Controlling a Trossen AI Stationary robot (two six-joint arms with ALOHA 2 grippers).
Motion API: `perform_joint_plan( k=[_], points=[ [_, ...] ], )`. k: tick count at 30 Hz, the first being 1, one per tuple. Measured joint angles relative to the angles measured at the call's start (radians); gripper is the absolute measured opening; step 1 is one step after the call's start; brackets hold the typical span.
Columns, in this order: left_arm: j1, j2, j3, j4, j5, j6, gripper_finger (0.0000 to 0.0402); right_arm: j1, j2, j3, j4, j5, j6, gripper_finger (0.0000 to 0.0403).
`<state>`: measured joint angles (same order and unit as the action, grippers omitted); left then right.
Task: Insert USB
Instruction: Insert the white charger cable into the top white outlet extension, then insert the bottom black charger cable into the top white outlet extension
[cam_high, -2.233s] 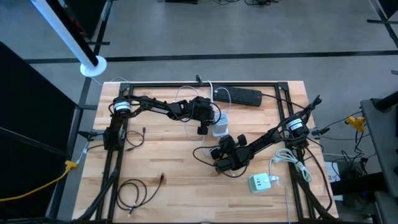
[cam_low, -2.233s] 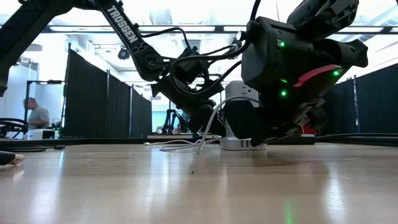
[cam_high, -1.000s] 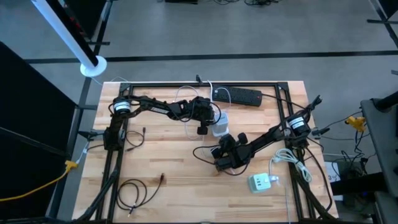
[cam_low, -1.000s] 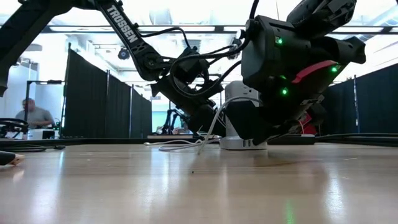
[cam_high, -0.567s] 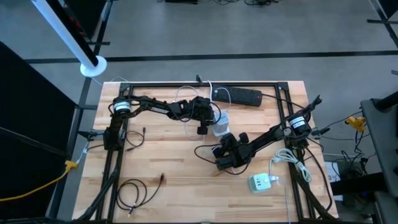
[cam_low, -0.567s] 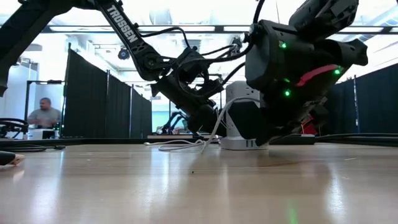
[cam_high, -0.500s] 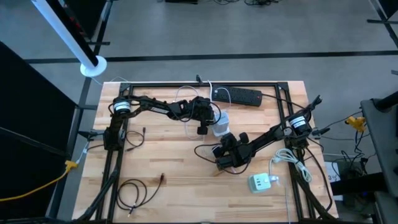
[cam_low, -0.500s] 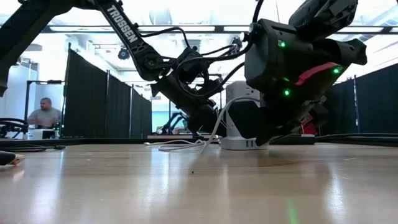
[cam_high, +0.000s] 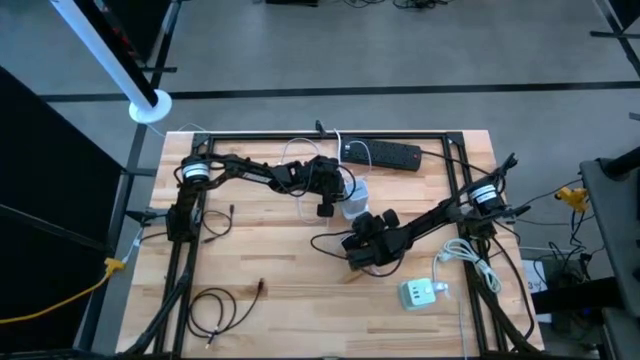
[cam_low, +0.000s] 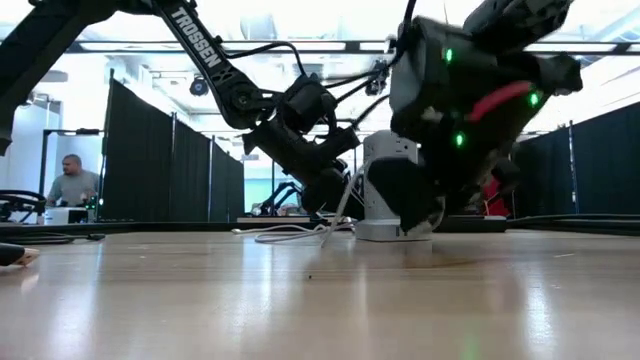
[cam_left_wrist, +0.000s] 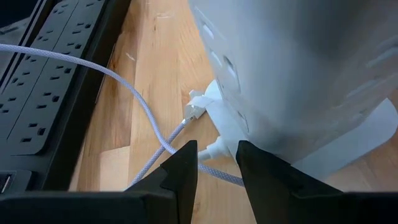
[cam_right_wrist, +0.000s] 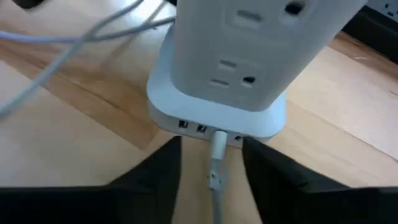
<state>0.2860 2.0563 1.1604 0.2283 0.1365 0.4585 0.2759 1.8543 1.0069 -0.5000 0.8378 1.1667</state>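
A white power tower (cam_high: 353, 203) stands upright on its broad base (cam_right_wrist: 214, 118) in the middle of the wooden table. A white USB plug (cam_right_wrist: 219, 138) sits in a port in the base, and its cable (cam_right_wrist: 214, 180) trails back between the fingers of my right gripper (cam_right_wrist: 211, 158). That gripper is open, just on the near side of the tower (cam_high: 363, 237), with a finger on either side of the cable and clear of it. My left gripper (cam_high: 335, 207) is at the tower's left side, part open around another white plug (cam_left_wrist: 214, 149). My left gripper has a small white plug (cam_left_wrist: 213, 150) between its two fingertips, where the plug enters the foot of the tower's base. The fingers come low and slanting down from the table's left. The plug's braided cable (cam_left_wrist: 205, 172) runs slack along the wood under them.
A black power strip (cam_high: 385, 155) lies behind the tower at the far edge. A green-and-white charger (cam_high: 418, 293) and a coiled white cable (cam_high: 480, 262) lie at the near right. Thin black cables (cam_high: 215, 310) lie at the near left. A person (cam_low: 68, 185) sits far off.
My right gripper has gone a short way toward the tower and the far edge, and has tipped slightly. The tower and my left gripper have stayed put.
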Motion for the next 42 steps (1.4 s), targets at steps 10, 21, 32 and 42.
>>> perform_joint_plan(
  k=[10, 21, 32, 42],
  points=[
    [-0.001, -0.056, -0.002, -0.060, -0.007, -0.027, 0.0110, 0.034, -0.239, 0.000, -0.168, -0.071, -0.050, 0.0250],
    [-0.001, -0.166, 0.000, -0.198, -0.013, -0.119, 0.0110, -0.005, -0.359, 0.000, -0.257, -0.665, -0.423, 0.0235],
    [-0.016, -0.305, 0.001, -0.475, -0.023, -0.170, 0.0110, -0.004, -0.348, 0.000, -0.287, -0.931, -0.481, 0.0257],
    [-0.113, -0.596, 0.002, -0.768, -0.103, -0.419, 0.0110, -0.004, -0.349, 0.135, -0.287, -0.942, -0.490, 0.0274]
  ],
)
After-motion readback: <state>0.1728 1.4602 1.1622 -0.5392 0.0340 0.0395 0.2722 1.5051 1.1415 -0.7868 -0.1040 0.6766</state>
